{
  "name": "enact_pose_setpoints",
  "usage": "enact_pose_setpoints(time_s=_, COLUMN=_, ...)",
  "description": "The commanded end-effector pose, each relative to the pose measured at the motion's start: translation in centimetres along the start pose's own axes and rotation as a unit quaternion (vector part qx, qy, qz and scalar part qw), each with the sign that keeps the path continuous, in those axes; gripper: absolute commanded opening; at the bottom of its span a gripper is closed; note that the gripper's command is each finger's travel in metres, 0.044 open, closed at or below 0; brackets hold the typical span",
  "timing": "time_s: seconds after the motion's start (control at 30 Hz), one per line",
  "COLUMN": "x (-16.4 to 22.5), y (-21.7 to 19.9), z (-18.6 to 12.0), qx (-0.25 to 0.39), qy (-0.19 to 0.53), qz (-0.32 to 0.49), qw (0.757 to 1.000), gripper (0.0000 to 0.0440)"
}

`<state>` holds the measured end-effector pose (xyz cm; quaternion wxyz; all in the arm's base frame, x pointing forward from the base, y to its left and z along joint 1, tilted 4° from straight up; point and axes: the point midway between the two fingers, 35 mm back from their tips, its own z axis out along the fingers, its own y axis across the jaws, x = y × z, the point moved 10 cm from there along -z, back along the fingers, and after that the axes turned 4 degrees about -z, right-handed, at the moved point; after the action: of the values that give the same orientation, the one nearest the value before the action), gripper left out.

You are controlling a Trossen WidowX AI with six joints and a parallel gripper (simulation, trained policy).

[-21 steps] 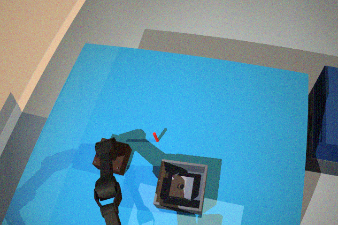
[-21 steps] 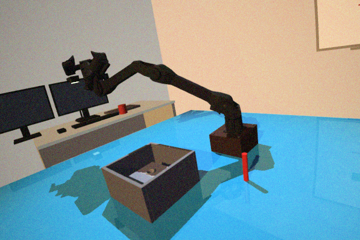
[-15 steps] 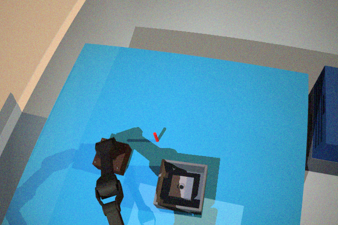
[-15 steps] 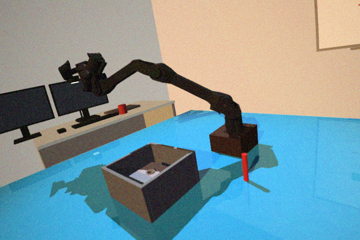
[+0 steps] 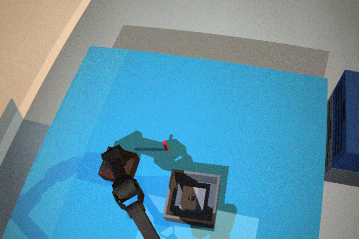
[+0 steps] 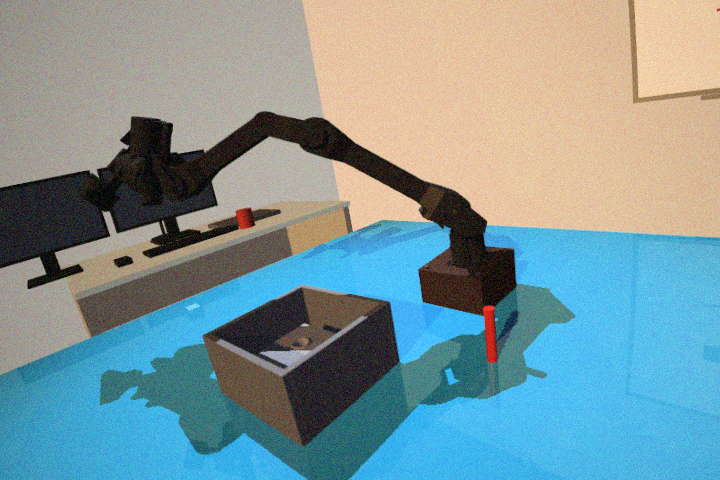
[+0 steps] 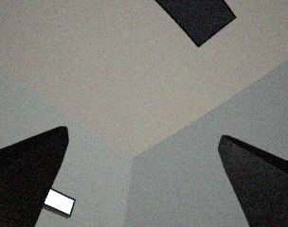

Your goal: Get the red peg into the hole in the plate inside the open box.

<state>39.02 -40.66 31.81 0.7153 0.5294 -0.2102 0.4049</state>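
The red peg (image 5: 165, 145) (image 6: 490, 335) stands upright on the blue table, outside the open box and near the arm's base. The box (image 5: 217, 197) (image 6: 346, 373) is brown and grey, with its top open. In the plate (image 5: 186, 194) (image 6: 302, 341) at its bottom the round hole (image 5: 192, 197) shows, with no peg in it. My gripper (image 7: 146, 139) is open, its two dark fingers wide apart with nothing between them. In the exterior view it is raised high, well away from the peg and above and beyond the box. The wrist view shows neither peg nor box.
The arm's brown base block (image 5: 131, 165) (image 6: 457, 288) stands on the blue table (image 5: 214, 112) (image 6: 599, 339). A side desk with monitors (image 6: 38, 220) and a red cup (image 6: 245, 218) stands beyond the table. A dark blue cabinet (image 5: 357, 121) is past the right edge.
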Motion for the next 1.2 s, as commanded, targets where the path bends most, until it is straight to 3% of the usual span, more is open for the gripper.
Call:
enact_pose_setpoints(time_s=0.0, x=0.7, y=-1.5, z=-1.4, qx=0.038, qy=-0.012, qz=-0.039, qw=0.998, gripper=0.044)
enact_pose_setpoints(time_s=0.27, x=3.2, y=-4.4, z=-5.4, qx=0.135, qy=-0.02, qz=-0.14, qw=0.981, gripper=0.044)
enact_pose_setpoints(time_s=0.57, x=5.8, y=-6.5, z=-10.5, qx=0.235, qy=-0.004, qz=-0.254, qw=0.938, gripper=0.044)
enact_pose_setpoints(time_s=0.87, x=8.2, y=-7.5, z=-16.2, qx=0.322, qy=0.036, qz=-0.361, qw=0.874, gripper=0.044)
enact_pose_setpoints(time_s=1.17, x=10.3, y=-7.4, z=-22.3, qx=0.396, qy=0.096, qz=-0.456, qw=0.791, gripper=0.044)
